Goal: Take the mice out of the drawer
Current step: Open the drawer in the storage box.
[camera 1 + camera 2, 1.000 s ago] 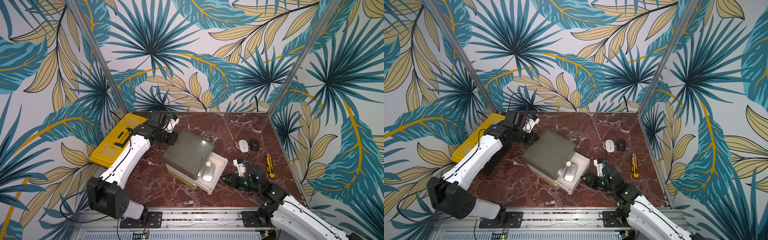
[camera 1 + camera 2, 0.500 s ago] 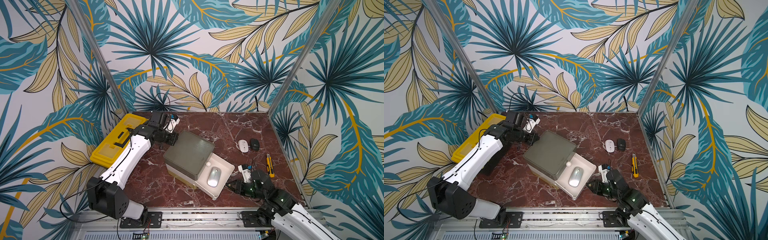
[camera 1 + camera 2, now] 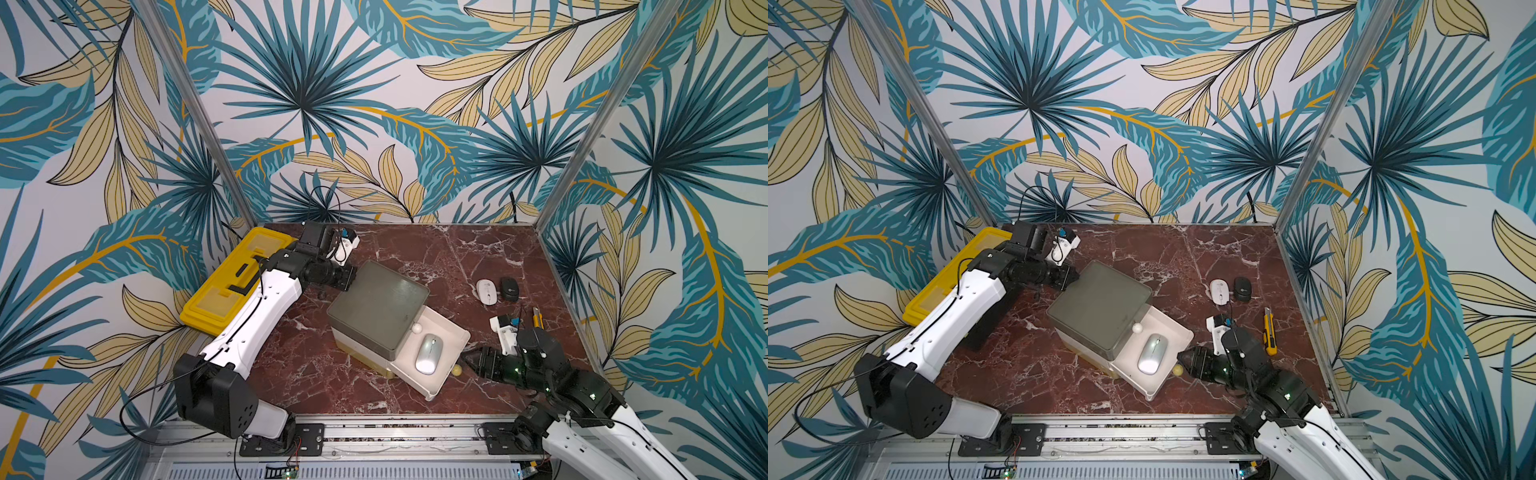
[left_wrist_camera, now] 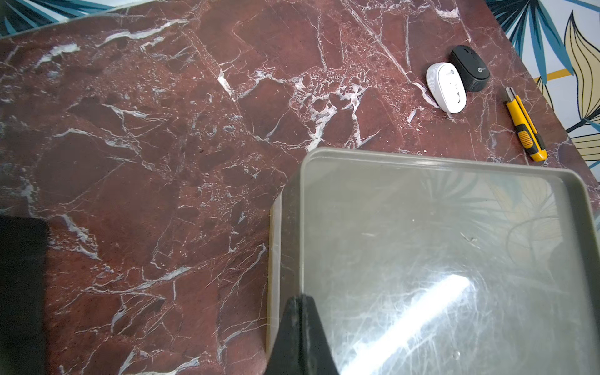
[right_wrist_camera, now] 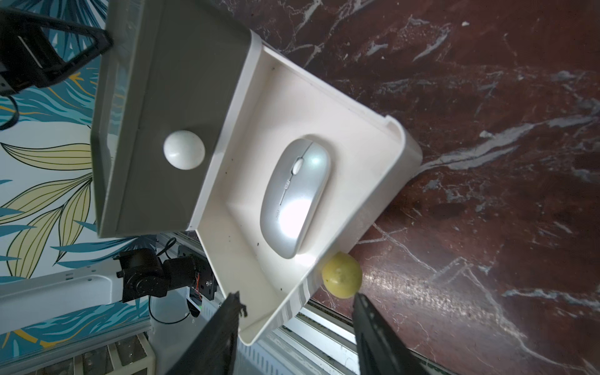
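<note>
A silver mouse (image 3: 428,354) (image 3: 1153,353) (image 5: 293,198) lies in the pulled-out white drawer (image 3: 446,321) (image 3: 1171,320) (image 5: 383,181) of a grey-topped cabinet (image 3: 380,307) (image 4: 422,243). My right gripper (image 3: 467,357) (image 3: 1181,358) (image 5: 297,297) is open at the drawer's front, its jaws just short of the yellow knob (image 5: 342,276) and holding nothing. My left gripper (image 3: 352,278) (image 3: 1073,278) (image 4: 300,297) is shut, with its tip at the cabinet's back corner. A white mouse (image 3: 486,291) (image 4: 446,87) and a black mouse (image 3: 509,289) (image 4: 470,67) lie side by side on the table at the right.
A yellow-black utility knife (image 3: 537,318) (image 4: 526,130) lies near the right wall, behind my right arm. A yellow toolbox (image 3: 232,282) leans at the left wall under my left arm. A white knob (image 5: 184,150) marks the shut upper drawer. Patterned walls close three sides.
The drawer has slid further out toward the front right, with my right gripper at its yellow knob. That gripper's jaws have since opened off the knob. The left arm has not moved.
</note>
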`<act>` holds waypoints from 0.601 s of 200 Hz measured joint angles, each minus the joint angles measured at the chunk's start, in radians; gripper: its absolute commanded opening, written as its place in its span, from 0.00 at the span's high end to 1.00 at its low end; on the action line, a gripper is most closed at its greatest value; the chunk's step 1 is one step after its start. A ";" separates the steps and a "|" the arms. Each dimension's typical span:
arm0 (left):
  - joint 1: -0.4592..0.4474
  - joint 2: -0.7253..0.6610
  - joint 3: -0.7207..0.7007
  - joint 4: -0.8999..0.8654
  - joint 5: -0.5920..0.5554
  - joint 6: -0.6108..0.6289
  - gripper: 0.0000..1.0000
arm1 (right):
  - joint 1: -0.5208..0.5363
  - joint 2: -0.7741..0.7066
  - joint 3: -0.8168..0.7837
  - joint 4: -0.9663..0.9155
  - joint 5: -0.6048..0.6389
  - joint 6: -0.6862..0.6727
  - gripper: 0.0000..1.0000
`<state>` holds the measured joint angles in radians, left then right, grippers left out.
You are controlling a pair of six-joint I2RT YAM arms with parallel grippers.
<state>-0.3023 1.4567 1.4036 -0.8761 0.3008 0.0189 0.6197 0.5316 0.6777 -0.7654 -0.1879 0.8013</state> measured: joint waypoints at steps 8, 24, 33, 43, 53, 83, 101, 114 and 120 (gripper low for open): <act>0.000 0.000 0.000 0.000 0.000 0.000 1.00 | 0.006 0.031 0.024 0.002 0.001 -0.010 0.43; 0.000 0.000 0.000 0.000 0.000 0.000 1.00 | 0.025 0.112 0.076 0.004 0.009 -0.033 0.43; 0.000 0.000 0.000 0.000 0.001 0.000 1.00 | 0.045 0.176 0.114 0.004 0.018 -0.054 0.43; 0.000 0.000 0.000 0.000 0.001 0.000 1.00 | 0.072 0.246 0.162 0.000 0.038 -0.071 0.43; 0.000 0.000 0.000 0.000 0.002 0.000 1.00 | 0.110 0.325 0.219 0.000 0.059 -0.086 0.43; 0.000 -0.001 0.000 0.000 0.003 0.000 1.00 | 0.239 0.536 0.359 0.002 0.149 -0.101 0.28; 0.000 -0.002 0.000 0.000 0.003 0.000 1.00 | 0.301 0.607 0.389 0.005 0.216 -0.082 0.25; 0.000 -0.002 0.000 0.000 0.003 0.000 1.00 | 0.327 0.629 0.391 0.002 0.254 -0.071 0.25; 0.000 -0.002 0.000 0.000 0.003 0.000 1.00 | 0.334 0.634 0.391 -0.002 0.272 -0.062 0.24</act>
<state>-0.3023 1.4544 1.4036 -0.8761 0.3042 0.0185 0.9535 1.1652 1.0683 -0.7673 0.0845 0.7391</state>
